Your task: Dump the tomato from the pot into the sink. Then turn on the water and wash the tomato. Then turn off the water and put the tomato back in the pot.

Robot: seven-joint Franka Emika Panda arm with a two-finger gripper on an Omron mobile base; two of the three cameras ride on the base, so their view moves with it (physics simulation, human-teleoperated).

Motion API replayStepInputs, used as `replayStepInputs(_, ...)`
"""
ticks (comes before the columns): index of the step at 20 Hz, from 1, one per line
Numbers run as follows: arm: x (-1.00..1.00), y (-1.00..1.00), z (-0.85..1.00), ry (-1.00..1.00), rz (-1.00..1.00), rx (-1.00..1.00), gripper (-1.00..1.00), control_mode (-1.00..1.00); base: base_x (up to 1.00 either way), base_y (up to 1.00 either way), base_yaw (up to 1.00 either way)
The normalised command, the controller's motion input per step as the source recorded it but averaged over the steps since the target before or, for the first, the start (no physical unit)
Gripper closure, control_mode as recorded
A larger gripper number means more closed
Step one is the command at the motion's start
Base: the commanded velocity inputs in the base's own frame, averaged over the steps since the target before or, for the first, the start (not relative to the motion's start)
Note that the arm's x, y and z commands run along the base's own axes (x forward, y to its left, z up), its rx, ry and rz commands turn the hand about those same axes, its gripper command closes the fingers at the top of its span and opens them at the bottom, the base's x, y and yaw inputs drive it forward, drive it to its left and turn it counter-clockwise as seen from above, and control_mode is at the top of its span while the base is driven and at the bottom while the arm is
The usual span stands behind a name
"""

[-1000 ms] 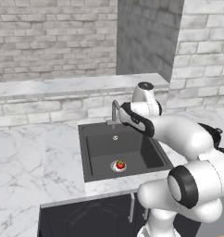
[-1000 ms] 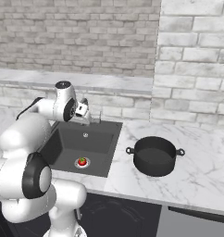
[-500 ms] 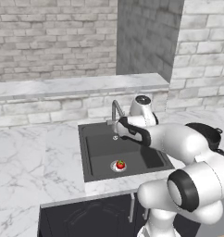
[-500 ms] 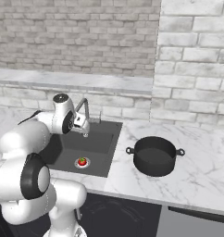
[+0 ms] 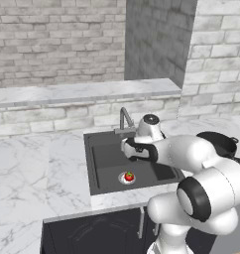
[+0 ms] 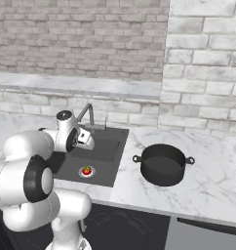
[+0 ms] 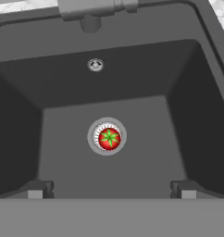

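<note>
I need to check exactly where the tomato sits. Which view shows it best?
The hand view: the tomato shows large from above, stem up, centred on the sink's silver drain. Both base views show it as a small red dot in the basin.

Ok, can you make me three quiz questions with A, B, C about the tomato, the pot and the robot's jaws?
1. Where is the tomato?
A. On the drain of the sink
B. Inside the pot
C. On the marble counter

2. What colour is the pot?
A. Silver
B. Black
C. Red

3. How do the gripper jaws stand?
A. Shut on the tomato
B. Shut on the faucet
C. Open, holding nothing

Answers:
1. A, the hand view shows the tomato sitting right on the round silver drain.
2. B, the right base view shows a black pot on the counter beside the sink.
3. C, the two finger tips stand far apart above the basin, with nothing between them.
</note>
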Motion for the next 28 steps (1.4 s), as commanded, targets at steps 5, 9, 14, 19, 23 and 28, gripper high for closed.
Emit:
replayStepInputs(5, -0.05, 0.00, -0.48, 0.00, -0.02, 0.00, -1.00, -1.00, 0.00, 0.00, 0.00)
replayStepInputs(9, -0.01, 0.00, -0.46, 0.00, -0.02, 0.00, -1.00, -1.00, 0.00, 0.00, 0.00)
replayStepInputs(14, 0.00, 0.00, -0.41, 0.00, -0.02, 0.00, -1.00, -1.00, 0.00, 0.00, 0.00)
replayStepInputs(19, 0.00, 0.02, -0.33, 0.00, 0.00, 0.00, -1.00, -1.00, 0.00, 0.00, 0.00)
replayStepInputs(23, 0.03, 0.09, -0.27, 0.00, 0.00, 0.00, -1.00, -1.00, 0.00, 0.00, 0.00)
replayStepInputs(28, 0.08, 0.07, -0.19, 0.00, 0.00, 0.00, -1.00, -1.00, 0.00, 0.00, 0.00)
